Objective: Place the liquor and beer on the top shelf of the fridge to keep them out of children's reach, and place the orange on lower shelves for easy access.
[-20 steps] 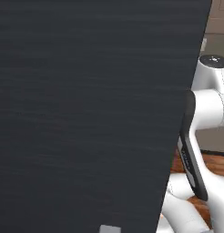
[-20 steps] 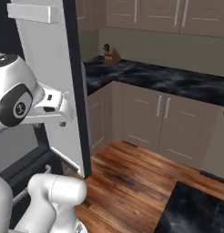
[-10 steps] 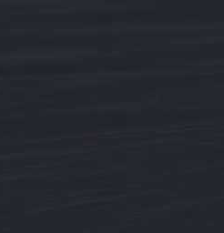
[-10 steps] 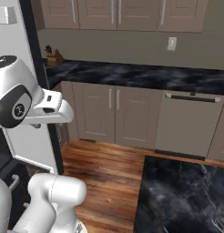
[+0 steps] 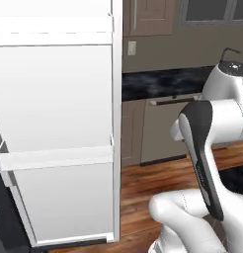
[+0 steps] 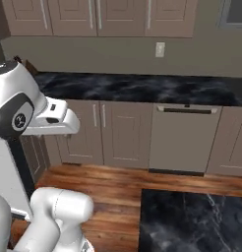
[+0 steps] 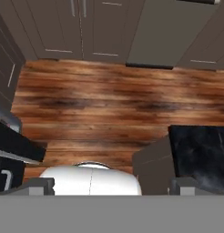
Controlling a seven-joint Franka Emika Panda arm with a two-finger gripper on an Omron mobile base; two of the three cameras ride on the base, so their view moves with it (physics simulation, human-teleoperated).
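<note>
Fridge door [image 5: 54, 123]: seen at the left of the left base view as a tall white inner panel, swung open; two white door bins [image 5: 54, 157] are carried on it, one across the top and one lower down; a dark strip of the fridge body is seen at its lower left edge.
Bottles and orange: the liquor, the beer and the orange cannot be placed from these views; the fridge shelves cannot be made out either.
Counter [image 6: 142, 88]: a black marbled top is run along the back wall, brown cabinets [image 6: 98, 133] below it and more above; a dishwasher front [image 6: 184, 138] is set to the right of the cabinets; a wall outlet [image 6: 160, 49] is seen above the counter.
Floor [image 7: 109, 104]: wood planks are seen in the hand view; a dark marbled slab [image 7: 200, 150] lies at the right.
Gripper [image 7: 111, 185]: pointed down over the floor; the jaws are spread wide apart, one tip at each lower corner of the hand view; nothing is held between them.
</note>
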